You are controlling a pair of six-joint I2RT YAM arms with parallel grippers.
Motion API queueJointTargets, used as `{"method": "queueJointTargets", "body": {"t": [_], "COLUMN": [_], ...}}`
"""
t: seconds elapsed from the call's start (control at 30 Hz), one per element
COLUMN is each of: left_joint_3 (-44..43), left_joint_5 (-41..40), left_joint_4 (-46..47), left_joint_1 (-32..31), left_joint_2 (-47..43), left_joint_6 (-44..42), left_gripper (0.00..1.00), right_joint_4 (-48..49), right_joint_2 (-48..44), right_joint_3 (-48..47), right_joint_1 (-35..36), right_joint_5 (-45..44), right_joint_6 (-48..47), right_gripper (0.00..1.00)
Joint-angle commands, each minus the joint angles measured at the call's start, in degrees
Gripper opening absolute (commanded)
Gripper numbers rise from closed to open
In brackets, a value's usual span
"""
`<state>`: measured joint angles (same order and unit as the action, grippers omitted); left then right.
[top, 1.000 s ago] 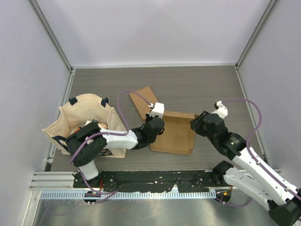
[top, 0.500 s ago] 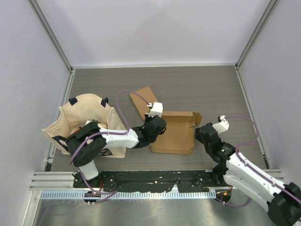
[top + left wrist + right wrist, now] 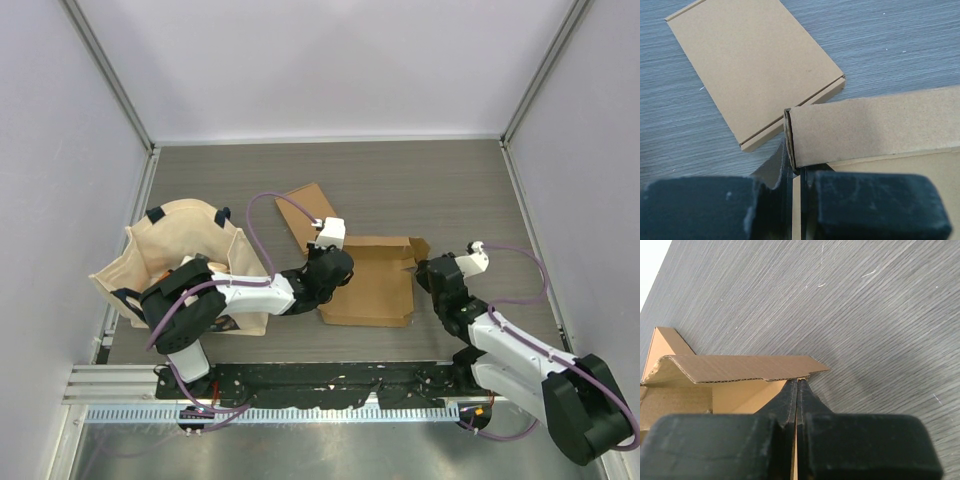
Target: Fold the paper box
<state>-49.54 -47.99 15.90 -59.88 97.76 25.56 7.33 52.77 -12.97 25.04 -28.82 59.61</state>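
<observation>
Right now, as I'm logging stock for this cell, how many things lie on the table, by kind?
Cardboard: 2, flat panel and part-folded box
Cloth bag: 1
Total: 3

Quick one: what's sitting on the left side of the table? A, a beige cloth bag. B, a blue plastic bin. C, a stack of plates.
A: the top view shows a beige cloth bag with dark handles standing open at the left edge of the table.
</observation>
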Motion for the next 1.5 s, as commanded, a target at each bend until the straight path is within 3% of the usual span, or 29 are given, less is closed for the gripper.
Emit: {"method": "queueJointTargets", "body": {"t": [0.0, 0.23, 0.37, 0.53, 0.67, 0.83, 1.03, 1.33, 1.47], "left_joint_3": [0.32, -0.12, -0.03, -0.29, -0.47, -0.56, -0.65, -0.38, -1.17], "left_joint_5": [-0.97, -0.88, -0.88, -0.79, -0.70, -0.62, -0.18, -1.06, -0.97], "left_joint_4": [-1.58, -1.57, -1.93, -1.93, -2.28, -2.37, -2.63, -2.81, -2.54], "left_joint_1": [0.29, 0.29, 0.20, 0.29, 0.29, 0.29, 0.20, 0.20, 0.20], "left_joint_2": [-0.46, -0.28, -0.55, -0.29, -0.11, -0.20, -0.20, -0.46, 0.24], "left_joint_6": [1.24, 1.16, 1.16, 1.16, 1.33, 1.33, 1.42, 1.07, 0.72], "left_gripper": [0.00, 0.00, 0.00, 0.00, 0.00, 0.00, 0.00, 0.00, 0.00], "right_joint_4": [4.70, 10.68, 12.79, 2.98, 0.58, -0.39, -3.99, 0.66, 5.93], "right_joint_2": [-0.48, 3.91, 4.98, -1.00, -6.53, -0.32, 8.30, -0.12, 2.67], "right_joint_3": [1.10, 2.43, 2.60, 3.30, 6.46, 4.80, 1.81, -0.57, 0.84], "right_joint_1": [-0.34, -0.60, -0.52, -0.16, 0.01, -0.08, -0.25, -0.16, -0.25], "right_joint_5": [-2.65, -0.81, 6.21, 8.69, 9.93, 12.64, 9.48, 5.26, 4.56], "right_joint_6": [-4.68, -7.06, -8.81, -5.75, -2.23, -1.78, 1.29, -6.96, -7.41], "right_gripper": [0.01, 0.01, 0.01, 0.01, 0.01, 0.01, 0.01, 0.01, 0.01]}}
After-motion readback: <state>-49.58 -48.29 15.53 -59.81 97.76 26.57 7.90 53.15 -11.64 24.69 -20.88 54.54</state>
